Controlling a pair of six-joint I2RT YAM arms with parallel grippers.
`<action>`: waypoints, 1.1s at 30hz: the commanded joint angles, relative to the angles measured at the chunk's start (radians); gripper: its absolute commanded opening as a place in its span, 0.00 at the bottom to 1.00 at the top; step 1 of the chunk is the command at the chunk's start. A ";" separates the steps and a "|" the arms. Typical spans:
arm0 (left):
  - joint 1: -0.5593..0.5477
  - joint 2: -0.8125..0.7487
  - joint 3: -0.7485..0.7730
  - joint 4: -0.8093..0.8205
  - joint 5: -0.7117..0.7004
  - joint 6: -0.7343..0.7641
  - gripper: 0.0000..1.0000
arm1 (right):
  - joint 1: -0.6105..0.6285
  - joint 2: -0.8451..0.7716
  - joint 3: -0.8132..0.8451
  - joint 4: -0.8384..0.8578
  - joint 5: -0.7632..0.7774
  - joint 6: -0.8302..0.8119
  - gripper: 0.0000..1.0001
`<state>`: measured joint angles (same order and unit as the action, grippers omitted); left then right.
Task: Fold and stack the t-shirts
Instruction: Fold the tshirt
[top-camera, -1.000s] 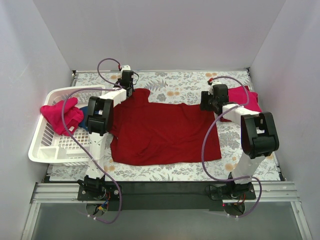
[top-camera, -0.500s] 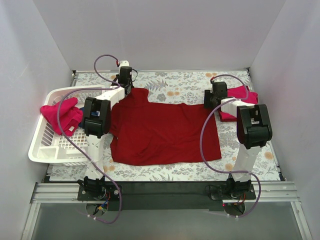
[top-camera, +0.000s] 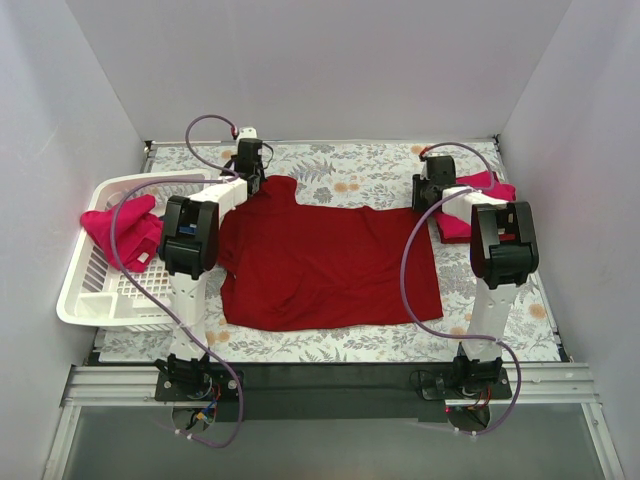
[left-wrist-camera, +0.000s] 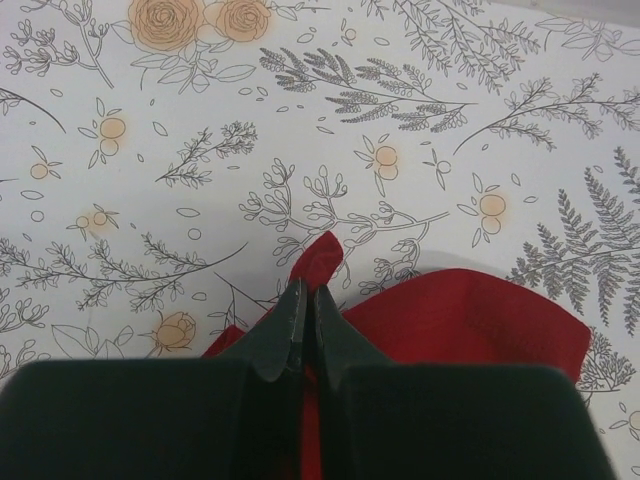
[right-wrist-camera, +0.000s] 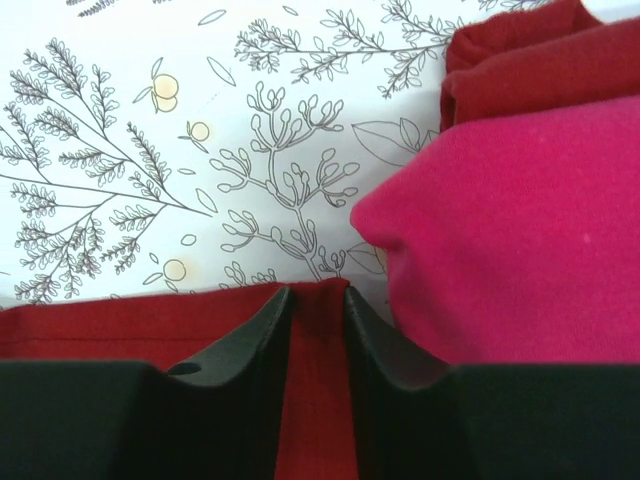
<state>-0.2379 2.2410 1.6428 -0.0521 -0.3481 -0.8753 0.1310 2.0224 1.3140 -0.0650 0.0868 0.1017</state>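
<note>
The dark red shirt (top-camera: 330, 265) lay spread flat on the flowered table (top-camera: 350, 345), its near hem toward the arms' bases. To its left a white basket (top-camera: 90, 300) held a crumpled pink shirt (top-camera: 120, 228). At the shirt's far left corner the left claw (left-wrist-camera: 307, 295) was pinched tight on a peak of red cloth. At the far right corner the right claw (right-wrist-camera: 318, 295) stood narrowly apart, astride the red edge, just beside a folded pink shirt (right-wrist-camera: 540, 220).

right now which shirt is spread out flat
The big dark red shirt in the middle of the table. The pink shirt on the left is bunched up in the basket, and the pink one on the right is folded.
</note>
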 joint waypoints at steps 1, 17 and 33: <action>0.003 -0.118 -0.018 0.035 0.026 -0.007 0.00 | -0.005 0.033 0.044 -0.047 -0.078 -0.011 0.22; 0.005 -0.494 -0.383 0.169 0.149 -0.102 0.00 | -0.005 -0.284 -0.130 -0.025 -0.251 -0.060 0.01; -0.027 -1.030 -0.903 0.173 0.199 -0.235 0.00 | -0.005 -0.861 -0.542 -0.070 -0.188 -0.026 0.01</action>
<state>-0.2470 1.3243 0.7910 0.1101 -0.1627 -1.0729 0.1257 1.2530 0.7872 -0.1257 -0.1329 0.0673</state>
